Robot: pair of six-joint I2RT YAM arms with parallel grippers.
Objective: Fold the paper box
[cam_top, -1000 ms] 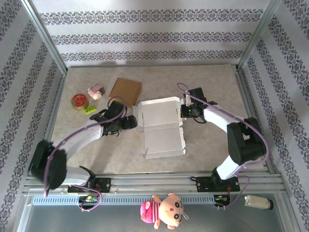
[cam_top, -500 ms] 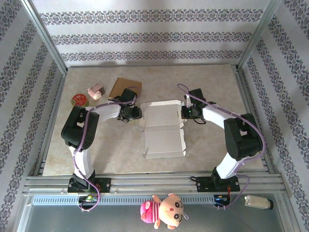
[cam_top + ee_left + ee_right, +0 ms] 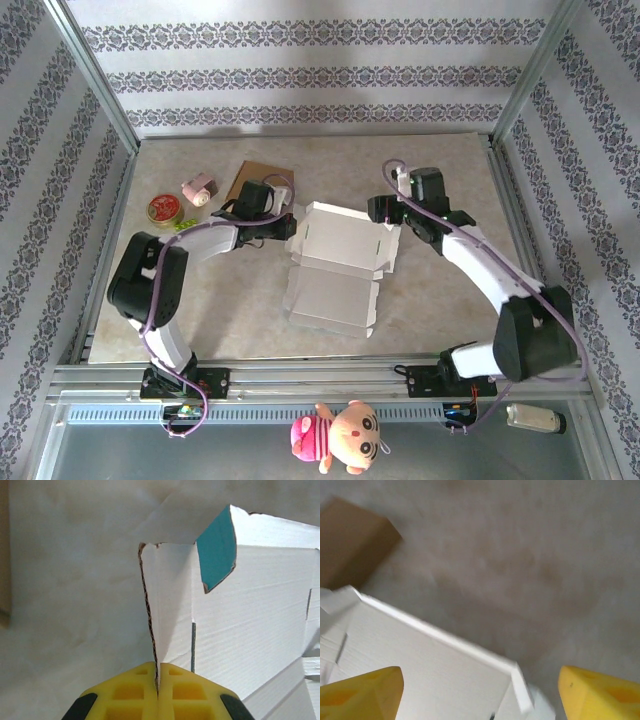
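While left tool (image 3: 157,679) grips paper box (image 3: 335,265), right tool (image 3: 480,680) spread, its rear has risen.

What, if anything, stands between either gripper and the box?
Nothing visible does. The left gripper is shut on the box's upright side flap. The right gripper is open just over the box's far right corner, with bare table beyond it.

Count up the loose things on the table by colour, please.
White: 1, paper box
Brown: 1, cardboard box
Red: 1, round tin
Pink: 1, roll
Green: 1, small block
Total: 5
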